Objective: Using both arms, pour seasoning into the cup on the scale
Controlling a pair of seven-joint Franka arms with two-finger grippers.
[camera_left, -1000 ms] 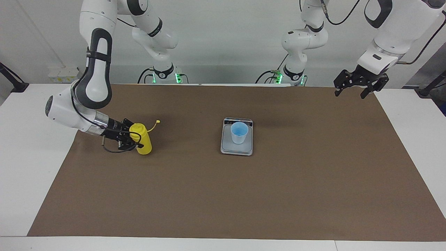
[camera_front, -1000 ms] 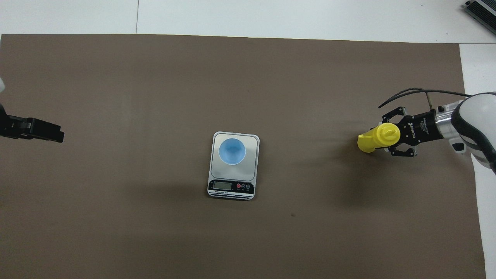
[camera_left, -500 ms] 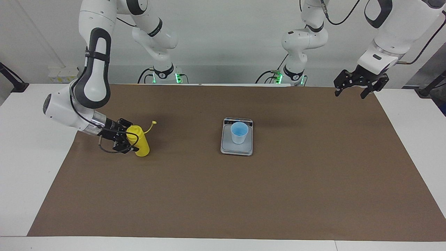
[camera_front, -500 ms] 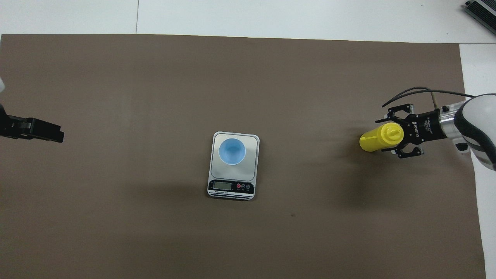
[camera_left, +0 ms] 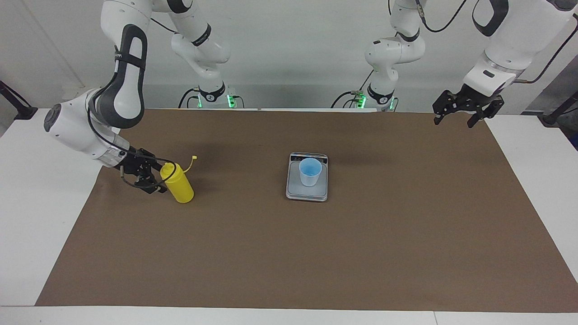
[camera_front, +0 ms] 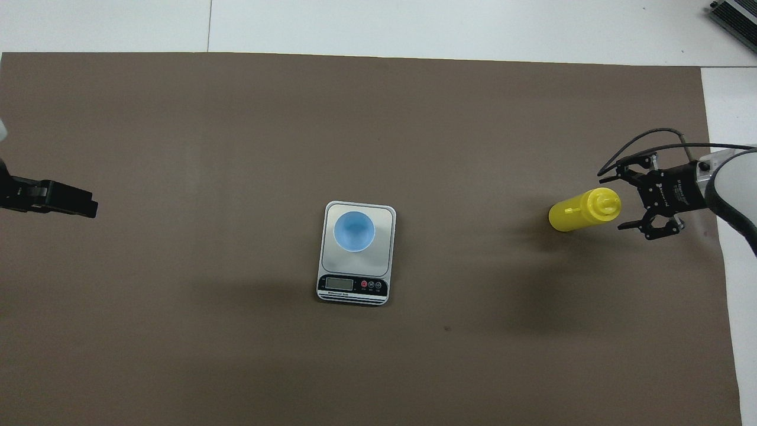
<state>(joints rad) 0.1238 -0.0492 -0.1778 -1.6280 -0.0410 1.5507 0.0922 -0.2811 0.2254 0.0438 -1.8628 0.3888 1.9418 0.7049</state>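
Yellow seasoning (camera_left: 179,183) upright beside right gripper (camera_left: 153,179) (jaws wide, arm low).

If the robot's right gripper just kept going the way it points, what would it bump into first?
Most likely the yellow bottle. The open right gripper points at its top from just beside it, apart from it. How well their heights line up is hard to judge. The left gripper waits aside.

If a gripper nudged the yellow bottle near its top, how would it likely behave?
The yellow bottle stands tall on a narrow base, so it would probably tip. Once down, its round body would likely roll across the brown mat. Its thin cap strap looks floppy.
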